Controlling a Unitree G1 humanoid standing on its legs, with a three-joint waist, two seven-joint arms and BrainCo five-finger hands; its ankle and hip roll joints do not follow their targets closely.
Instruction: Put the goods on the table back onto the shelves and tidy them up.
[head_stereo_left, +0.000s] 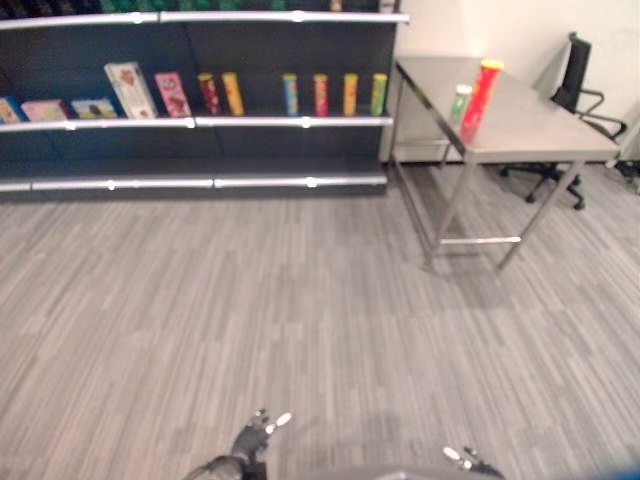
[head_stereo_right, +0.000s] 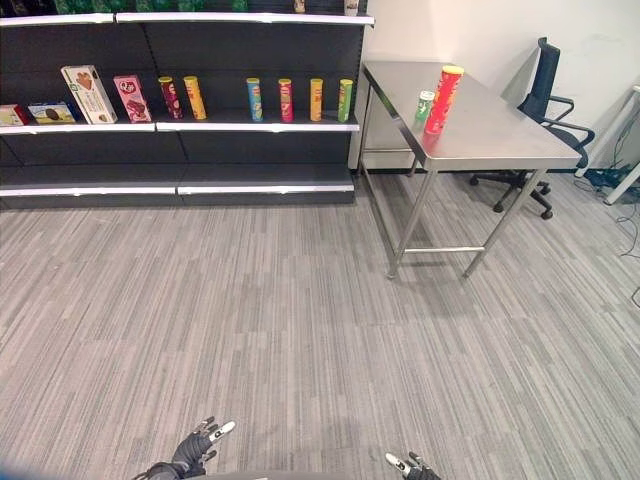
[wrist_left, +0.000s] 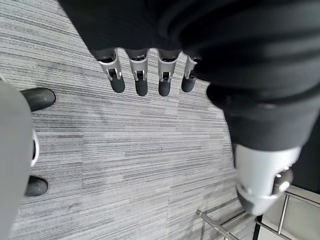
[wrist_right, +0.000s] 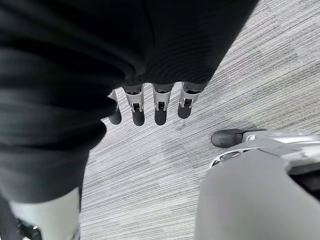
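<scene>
a tall red can (head_stereo_right: 443, 98) and a small green can (head_stereo_right: 425, 106) stand touching near the left edge of the desk (head_stereo_right: 500, 135), right of the shelves (head_stereo_right: 200, 125). left hand (wrist_left: 145, 75) and right hand (wrist_right: 150, 105) hang low over open carpet (head_stereo_right: 300, 320), fingers straight, holding nothing.

black office chair (head_stereo_right: 545, 95) beside the table's far end — grey striped carpet (head_stereo_right: 300, 320).

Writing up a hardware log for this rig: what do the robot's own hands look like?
Both the left hand and the right hand have silver fingers with dark rounded tips in a row, under a dark ribbed cover over the back and wrist. The left hand's thumb is silver too, dark-tipped.
</scene>
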